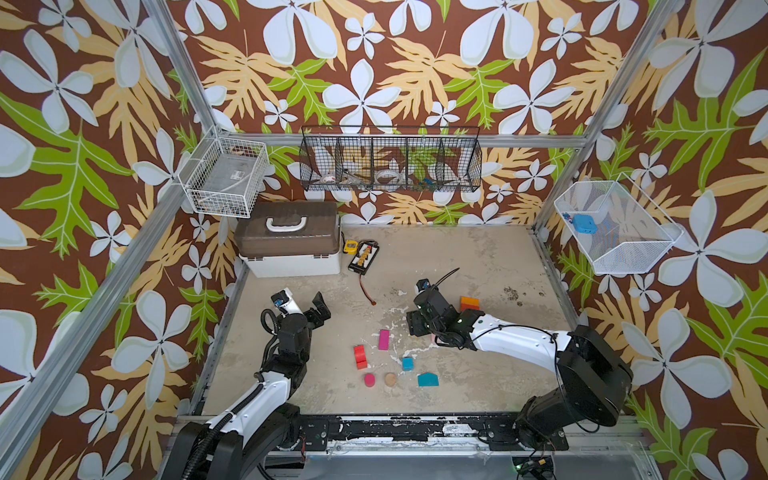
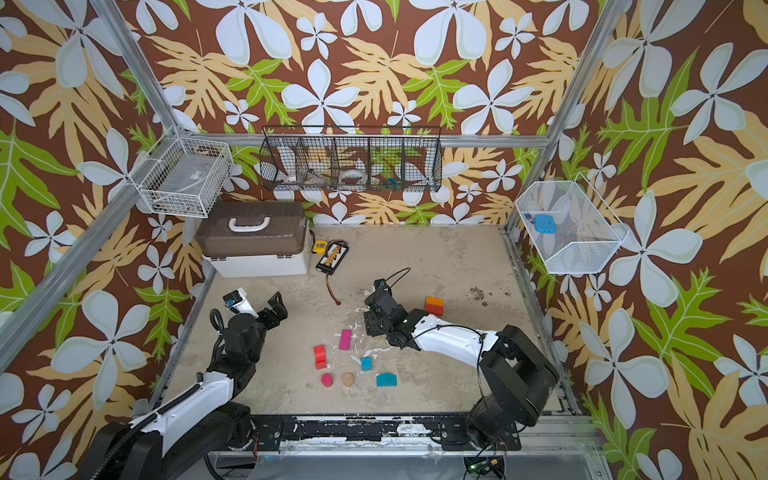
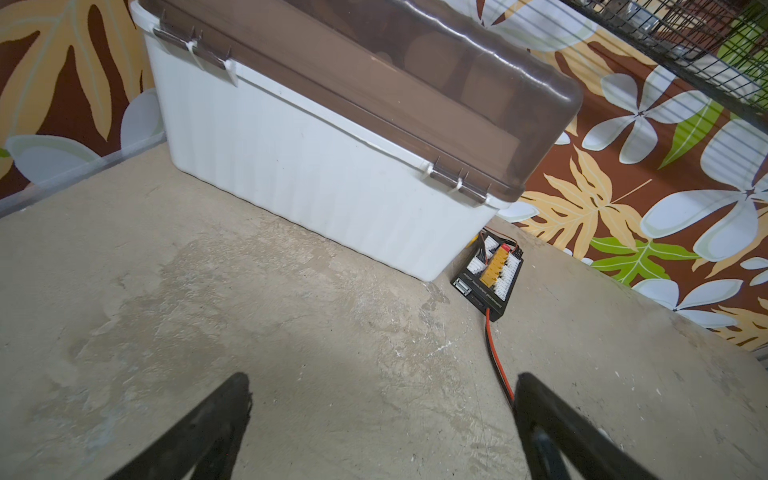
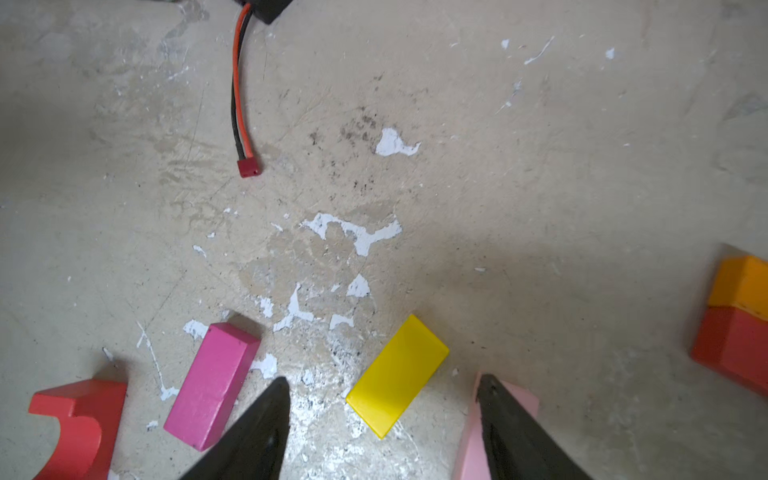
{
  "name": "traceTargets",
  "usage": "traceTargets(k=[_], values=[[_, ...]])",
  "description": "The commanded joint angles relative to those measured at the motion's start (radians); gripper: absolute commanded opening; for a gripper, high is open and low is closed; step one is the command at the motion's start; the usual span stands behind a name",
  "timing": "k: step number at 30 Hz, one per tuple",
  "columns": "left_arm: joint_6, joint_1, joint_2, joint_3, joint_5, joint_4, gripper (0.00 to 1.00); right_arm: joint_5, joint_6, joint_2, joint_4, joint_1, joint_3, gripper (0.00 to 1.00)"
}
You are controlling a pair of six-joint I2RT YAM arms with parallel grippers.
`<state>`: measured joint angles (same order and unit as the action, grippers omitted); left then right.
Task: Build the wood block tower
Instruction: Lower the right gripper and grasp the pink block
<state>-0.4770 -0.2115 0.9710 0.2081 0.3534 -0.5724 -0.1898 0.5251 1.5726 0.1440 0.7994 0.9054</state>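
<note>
Viewed from my remote station: the right jaws stand spread low over the table [image 1: 457,257]. A yellow brick [image 4: 397,376] lies loose between their tips, and a pale pink block [image 4: 467,449] is partly hidden behind one of them. The tower [image 2: 434,305], so far an orange block [image 1: 468,300] on a red block [image 1: 470,308], stands at 2 o'clock from them. A magenta brick [image 1: 383,339], red arch [image 1: 360,357], blue cube [image 1: 407,364], teal house piece [image 1: 428,379], magenta cylinder [image 1: 369,380] and tan cylinder [image 1: 390,379] lie scattered toward 7 o'clock. The left jaws gape wide and empty, facing the white storage box [image 3: 311,166].
</note>
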Motion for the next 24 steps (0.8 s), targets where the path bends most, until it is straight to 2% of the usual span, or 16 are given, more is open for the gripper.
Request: traceTargets(k=[1, 6, 9, 15, 24], values=[[-0.001, 0.000, 0.014, 0.014, 0.023, -0.018, 1.00, -0.006, -0.017, 0.013, -0.001, -0.016, -0.003, 0.70], [0.003, 0.000, 0.002, 0.007, 0.002, -0.021, 1.00, -0.082, 0.044, -0.087, 0.030, -0.051, -0.115, 0.73], [0.002, 0.000, -0.014, -0.004, 0.000, -0.023, 1.00, -0.115, 0.083, -0.137, 0.076, -0.051, -0.172, 0.69], [0.003, -0.001, -0.031, -0.015, -0.019, -0.029, 1.00, -0.027, 0.122, -0.214, -0.005, -0.051, -0.288, 0.68], [0.024, -0.011, -0.072, -0.050, -0.065, -0.074, 1.00, 0.012, 0.166, -0.181, -0.054, -0.040, -0.293, 0.67]])
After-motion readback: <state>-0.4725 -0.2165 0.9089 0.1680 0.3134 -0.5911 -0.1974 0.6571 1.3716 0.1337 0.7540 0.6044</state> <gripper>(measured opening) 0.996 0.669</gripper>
